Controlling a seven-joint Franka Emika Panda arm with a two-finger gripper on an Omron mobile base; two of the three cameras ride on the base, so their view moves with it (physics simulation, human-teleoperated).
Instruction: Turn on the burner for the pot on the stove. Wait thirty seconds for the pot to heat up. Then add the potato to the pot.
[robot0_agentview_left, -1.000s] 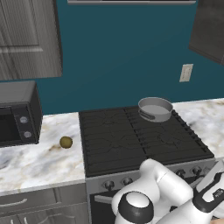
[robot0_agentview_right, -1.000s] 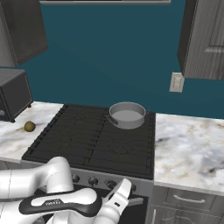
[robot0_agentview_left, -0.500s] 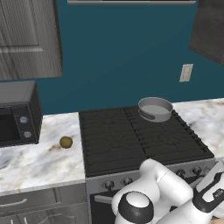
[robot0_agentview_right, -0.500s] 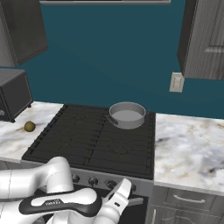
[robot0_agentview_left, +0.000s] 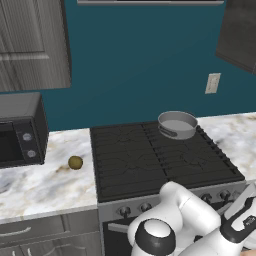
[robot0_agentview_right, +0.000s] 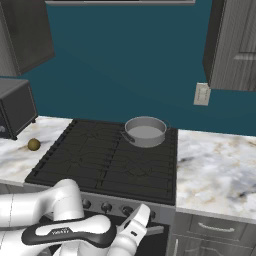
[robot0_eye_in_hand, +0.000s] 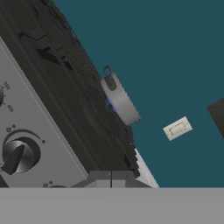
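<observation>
The grey pot (robot0_agentview_left: 177, 124) (robot0_agentview_right: 145, 131) stands on the back right burner of the black stove (robot0_agentview_left: 150, 160) (robot0_agentview_right: 100, 160). In the hand view the pot (robot0_eye_in_hand: 120, 101) has small blue specks at its base. The olive-brown potato (robot0_agentview_left: 75, 162) (robot0_agentview_right: 33, 144) lies on the marble counter left of the stove. My gripper (robot0_eye_in_hand: 111, 178) is shut on nothing and hangs low, just in front of the stove's grey front panel near its right end (robot0_agentview_right: 141, 218). A round knob (robot0_eye_in_hand: 19, 154) shows close by on that panel.
A dark microwave (robot0_agentview_left: 20, 130) sits on the left counter behind the potato. Marble counter (robot0_agentview_right: 215, 170) runs on to the right of the stove, with a wall outlet (robot0_agentview_right: 201, 94) above it. Dark cabinets hang over both sides.
</observation>
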